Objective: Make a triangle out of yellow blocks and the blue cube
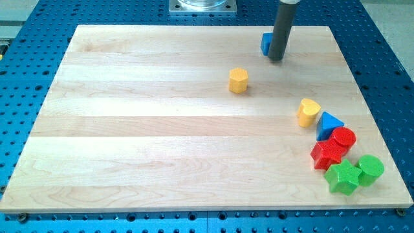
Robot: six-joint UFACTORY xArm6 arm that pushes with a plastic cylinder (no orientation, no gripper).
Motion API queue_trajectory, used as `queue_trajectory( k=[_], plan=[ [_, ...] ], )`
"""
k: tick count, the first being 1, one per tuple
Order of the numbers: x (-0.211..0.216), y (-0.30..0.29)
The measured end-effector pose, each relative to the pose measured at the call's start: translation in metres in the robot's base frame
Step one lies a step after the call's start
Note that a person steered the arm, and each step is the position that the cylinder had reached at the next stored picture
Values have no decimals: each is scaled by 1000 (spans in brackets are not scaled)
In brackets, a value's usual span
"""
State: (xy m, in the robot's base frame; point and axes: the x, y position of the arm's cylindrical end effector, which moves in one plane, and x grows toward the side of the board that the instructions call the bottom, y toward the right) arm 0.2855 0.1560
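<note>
My tip (277, 58) touching blue cube (266, 43), view's top; yellow blocks (239, 80) apart; no containers.

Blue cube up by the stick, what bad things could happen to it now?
My tip sits right beside the blue cube, on its right, and the cube lies near the top edge of the wooden board. A push upward could slide it off. The rod also hides part of the cube, so a skewed push might spin it away. The yellow heart block touches or nearly touches the blue triangle block, so moving it might drag that along. The yellow hexagon block stands free.
</note>
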Motion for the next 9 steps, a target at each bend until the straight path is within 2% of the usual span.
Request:
queue_trajectory(
  k=[1,2,3,4,5,6,7,8,9],
  plan=[
    [-25,-12],
    [-22,-63],
    [-55,-61],
    [-53,-43],
    [-39,-37],
    [57,-63],
    [135,-41],
    [123,-94],
    [104,-72]
  ],
)
